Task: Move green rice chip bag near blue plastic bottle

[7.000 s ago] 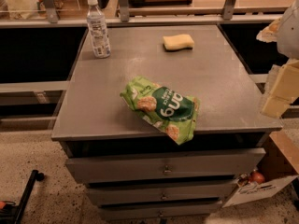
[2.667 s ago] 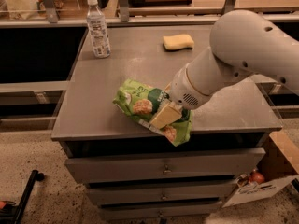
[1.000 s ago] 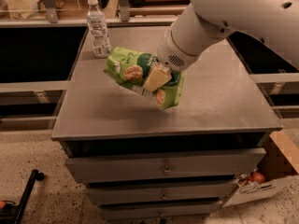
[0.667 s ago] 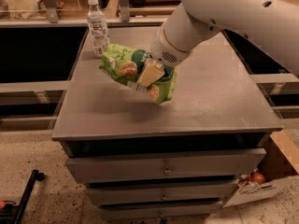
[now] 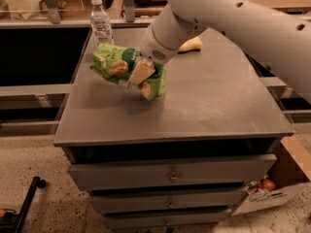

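Two task items are in view, one of them carried. At the left rear corner of the cabinet top [image 5: 209, 101] the blue plastic bottle [image 5: 101, 22] stands upright with its cap on, close to the edge. Just right of it and nearer the front, the green rice chip bag [image 5: 111, 62] hangs clear of the surface. It is tilted, left end raised toward the bottle and right end drooping, with a shadow beneath. My gripper [image 5: 140, 75] is at the bag's middle, jaws pinching the crinkled film (a tan finger lies across the printed panel). Further right, the yellow sponge [image 5: 193, 44] is mostly hidden behind my arm and well apart from the work.

Assessment: the carry looks nearly complete, with bag and bottle near but not touching.

Recommended: stop short of the bottle, lower until the drooping end rests on the top, then let go and lift straight up.

Risk: the bottle looks slim and light, so a brush from the bag's leading end or my wrist could topple it. Set the bag down on the bottle's front side.
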Tool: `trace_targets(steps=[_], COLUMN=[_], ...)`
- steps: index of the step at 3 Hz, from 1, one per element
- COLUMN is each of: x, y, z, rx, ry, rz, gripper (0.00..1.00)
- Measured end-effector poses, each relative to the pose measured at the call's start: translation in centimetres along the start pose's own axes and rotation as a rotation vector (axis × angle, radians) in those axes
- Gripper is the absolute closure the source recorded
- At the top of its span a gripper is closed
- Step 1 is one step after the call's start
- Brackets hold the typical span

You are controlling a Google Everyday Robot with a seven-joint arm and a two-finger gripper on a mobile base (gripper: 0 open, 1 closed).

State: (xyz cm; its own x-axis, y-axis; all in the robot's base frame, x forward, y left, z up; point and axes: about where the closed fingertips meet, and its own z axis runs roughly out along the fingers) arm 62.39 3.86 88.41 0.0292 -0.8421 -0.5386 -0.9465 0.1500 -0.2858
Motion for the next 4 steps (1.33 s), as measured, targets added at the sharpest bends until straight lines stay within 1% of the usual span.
trace_targets(steps=[1, 2, 3, 4], x=[-1.5, -2.5, -2.6, -1.9], y=[-0.5, -0.9, -1.4, -2.8], z=[1.8, 3.0, 3.7, 4.0], rx=[-0.033, -0.068, -0.09, -0.085], ry=[-0.004, 0.012, 0.029, 0.028], rz=[-0.066, -0.117, -0.133, -0.121], gripper=[1.0, 1.0, 1.0, 1.0])
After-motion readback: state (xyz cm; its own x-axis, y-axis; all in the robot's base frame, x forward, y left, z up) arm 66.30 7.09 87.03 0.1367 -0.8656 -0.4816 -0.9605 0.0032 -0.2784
